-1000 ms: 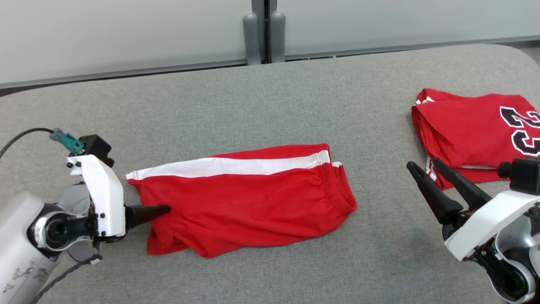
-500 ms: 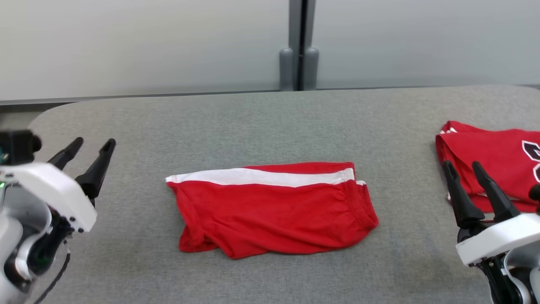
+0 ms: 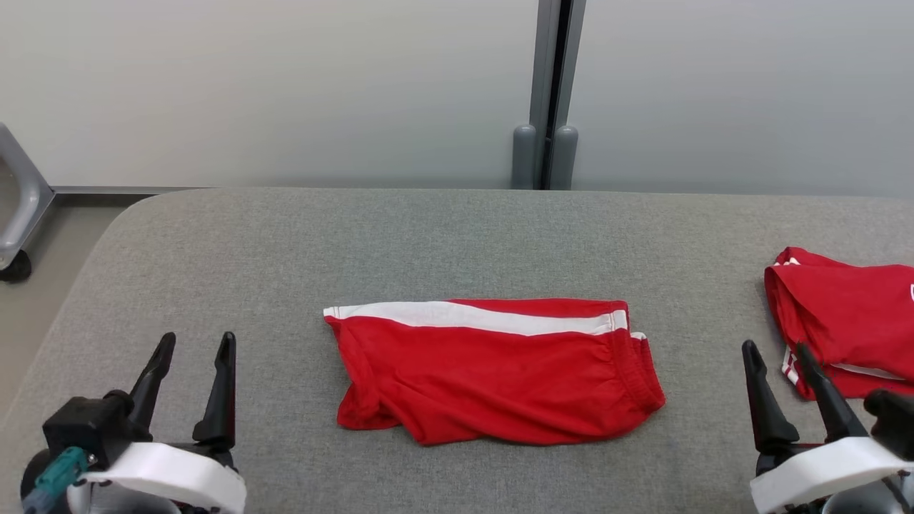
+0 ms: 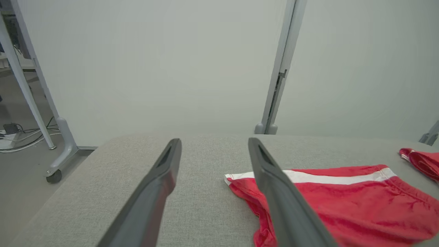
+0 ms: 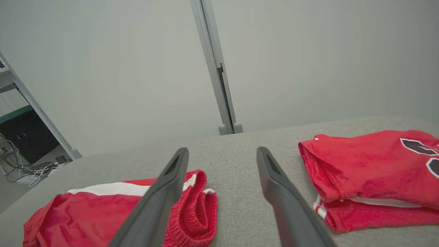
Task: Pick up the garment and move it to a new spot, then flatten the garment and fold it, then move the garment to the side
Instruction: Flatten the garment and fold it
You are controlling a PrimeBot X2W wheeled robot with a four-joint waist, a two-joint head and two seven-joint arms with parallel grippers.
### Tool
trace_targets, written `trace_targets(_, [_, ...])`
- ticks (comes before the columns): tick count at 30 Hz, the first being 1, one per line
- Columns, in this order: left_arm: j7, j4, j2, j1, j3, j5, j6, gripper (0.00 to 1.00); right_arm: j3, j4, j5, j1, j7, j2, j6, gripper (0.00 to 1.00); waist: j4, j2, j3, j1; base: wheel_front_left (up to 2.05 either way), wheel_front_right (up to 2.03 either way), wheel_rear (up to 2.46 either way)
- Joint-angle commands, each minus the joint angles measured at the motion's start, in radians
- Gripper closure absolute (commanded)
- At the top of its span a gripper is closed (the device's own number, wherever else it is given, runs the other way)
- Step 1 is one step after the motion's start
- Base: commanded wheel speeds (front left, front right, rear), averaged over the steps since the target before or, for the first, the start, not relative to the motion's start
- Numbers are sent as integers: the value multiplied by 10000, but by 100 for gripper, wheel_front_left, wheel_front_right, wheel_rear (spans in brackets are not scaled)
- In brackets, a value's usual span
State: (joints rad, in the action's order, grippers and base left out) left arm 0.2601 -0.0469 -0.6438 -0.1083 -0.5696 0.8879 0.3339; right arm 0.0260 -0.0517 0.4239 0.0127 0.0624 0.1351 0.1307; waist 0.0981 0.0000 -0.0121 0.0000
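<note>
The garment (image 3: 500, 375) is a pair of red shorts with a white side stripe, folded flat on the middle of the grey table (image 3: 428, 235). It also lies to the right in the left wrist view (image 4: 343, 202) and at lower left in the right wrist view (image 5: 113, 212). My left gripper (image 3: 193, 350) stands open at the lower left, well clear of the shorts, nothing between its fingers (image 4: 157, 185). My right gripper (image 3: 778, 353) is open at the lower right, between the shorts and another red garment, and it too holds nothing.
A folded red jersey (image 3: 850, 318) with dark numbers (image 5: 422, 151) lies at the table's right edge. A pale wall with a grey post (image 3: 550, 93) runs behind the table. Left of the rounded table corner, a wheeled frame leg (image 3: 18, 214) stands on the floor.
My left gripper has left the shorts' left edge and pulled back to the lower left, fingers now pointing up. The camera has tilted up, so the whole scene sits lower.
</note>
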Motion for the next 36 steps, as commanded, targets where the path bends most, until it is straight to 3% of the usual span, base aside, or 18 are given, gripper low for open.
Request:
trace_targets(1, [53,-308,609,410,437,-652,173,0,13,-85,-205,230,66,-7,4,0,14,0,-25,0,0,0,0])
trace_targets(4, [52,-551,1196,1044,978,-1551,141,0,-38,-164,-387,346,105,-78,4,0,7,0,-27,0,0,0,0])
trace_targets(10, [54,-351,2073,1634,1551,-2248,-596,0,193,-764,-783,-107,-418,-68,4,0,148,0,21,0,0,0,0])
trace_targets(23, [56,326,2877,1300,1641,-2736,-1528,0,600,-3726,-1009,-2293,-1818,-270,3,0,1117,0,220,0,0,0,0])
trace_targets(36, [57,750,3282,1072,1511,-2866,-1878,0,-194,-6317,-1212,-3073,-2272,-479,3,0,1606,0,510,0,0,0,0])
